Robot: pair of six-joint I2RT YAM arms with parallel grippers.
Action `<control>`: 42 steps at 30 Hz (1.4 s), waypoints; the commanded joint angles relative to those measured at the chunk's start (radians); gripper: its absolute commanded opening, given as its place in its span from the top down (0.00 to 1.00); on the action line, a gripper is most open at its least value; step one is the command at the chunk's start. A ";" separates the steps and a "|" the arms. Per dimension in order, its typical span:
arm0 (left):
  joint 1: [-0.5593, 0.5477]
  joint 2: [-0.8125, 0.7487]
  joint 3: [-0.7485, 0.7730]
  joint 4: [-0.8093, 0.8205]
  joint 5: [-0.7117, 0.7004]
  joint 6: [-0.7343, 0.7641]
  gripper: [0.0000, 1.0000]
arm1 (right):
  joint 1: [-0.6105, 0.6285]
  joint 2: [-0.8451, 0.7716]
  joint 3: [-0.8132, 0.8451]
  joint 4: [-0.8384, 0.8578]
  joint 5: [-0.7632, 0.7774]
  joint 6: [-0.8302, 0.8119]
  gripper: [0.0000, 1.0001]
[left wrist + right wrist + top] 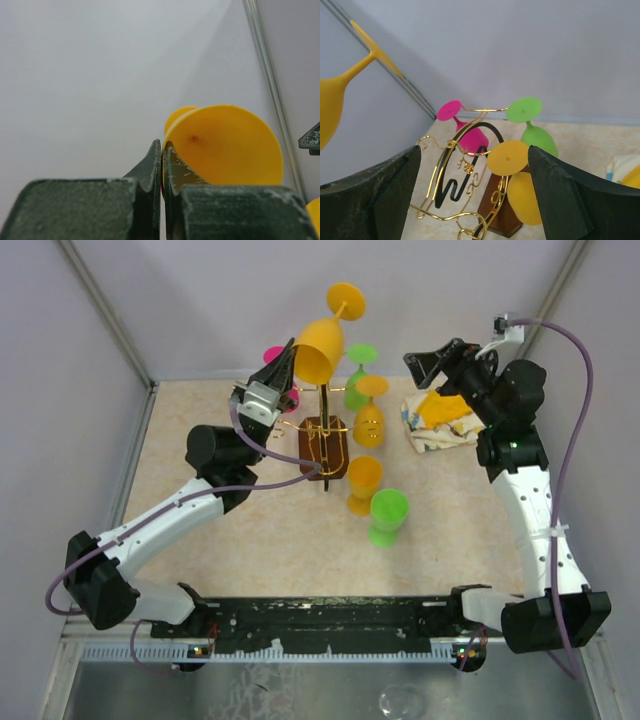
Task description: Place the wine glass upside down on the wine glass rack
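Filling most of the overhead view, the table (440, 540) carries everything, with the 2 arms reaching in from its near edge. Next in size, the wine glass rack (330, 445) stands mid-table, its gold wire arms rising from a dark wooden base. 3 glasses already hang on it foot-up: a pink glass (470, 137), a green glass (536, 137) and a yellow glass (522, 197). The wine glass (318, 348) in hand is yellow. It is held high above the rack and slightly to its left, tilted with its foot uppermost and touching no wire. 2 more glasses, a second yellow one (362, 480) and a second green one (388, 515), stand on the table just in front of the rack. A crumpled cloth (440, 425) lies to the right. The left end effector (162, 147) is pinched almost shut on the thin wall of the glass at its rim, leaving only a sliver between the fingers. The right end effector (427, 364) hovers near the cloth, spread wide and holding nothing. The step in hand looks like the carry: the glass is inverted but not yet hung. The next move probably calls for handing it to the right end effector, before it is lowered beside a free wire arm. The stem would then slide in until the foot rests on the wire, clear of the pink glass, before the grip is released.
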 commanded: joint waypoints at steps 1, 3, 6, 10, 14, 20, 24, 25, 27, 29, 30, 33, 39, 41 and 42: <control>0.005 -0.009 -0.011 0.073 -0.021 -0.005 1.00 | 0.003 -0.015 -0.006 0.106 -0.066 0.076 0.13; 0.005 -0.017 -0.016 0.070 -0.023 -0.008 1.00 | 0.002 -0.012 -0.012 0.124 -0.073 0.089 0.13; 0.005 -0.026 -0.029 0.073 -0.032 -0.016 1.00 | 0.002 -0.012 -0.036 0.206 -0.103 0.157 0.14; 0.005 -0.026 -0.046 0.084 -0.033 -0.042 1.00 | 0.002 0.003 -0.074 0.360 -0.144 0.311 0.15; 0.005 -0.024 -0.049 0.080 -0.022 -0.092 1.00 | 0.003 0.028 -0.099 0.515 -0.168 0.386 0.20; 0.005 -0.039 -0.034 0.008 0.013 -0.184 1.00 | 0.035 0.040 -0.097 0.510 -0.120 0.117 0.24; 0.005 -0.059 -0.025 -0.053 0.021 -0.239 1.00 | 0.068 0.046 -0.123 0.559 -0.103 -0.033 0.27; 0.005 -0.063 -0.024 -0.063 0.021 -0.246 1.00 | 0.078 0.046 -0.139 0.586 -0.101 -0.051 0.28; 0.005 -0.072 -0.027 -0.075 0.017 -0.257 1.00 | 0.085 0.050 -0.167 0.645 -0.109 -0.073 0.29; 0.005 -0.079 -0.027 -0.087 0.013 -0.261 1.00 | 0.093 0.059 -0.181 0.677 -0.120 -0.093 0.30; 0.005 -0.083 -0.027 -0.094 0.013 -0.260 1.00 | 0.098 0.064 -0.186 0.686 -0.125 -0.103 0.31; 0.005 -0.087 -0.022 -0.111 0.022 -0.275 1.00 | 0.110 0.078 -0.192 0.712 -0.134 -0.136 0.32; 0.003 -0.083 -0.031 -0.110 0.005 -0.275 1.00 | 0.121 0.094 -0.204 0.778 -0.130 -0.127 0.33; 0.003 -0.076 -0.040 -0.088 -0.039 -0.262 1.00 | 0.128 0.085 -0.204 0.762 -0.117 -0.149 0.33; 0.003 -0.073 -0.042 -0.080 -0.044 -0.259 1.00 | 0.132 0.081 -0.203 0.749 -0.105 -0.171 0.33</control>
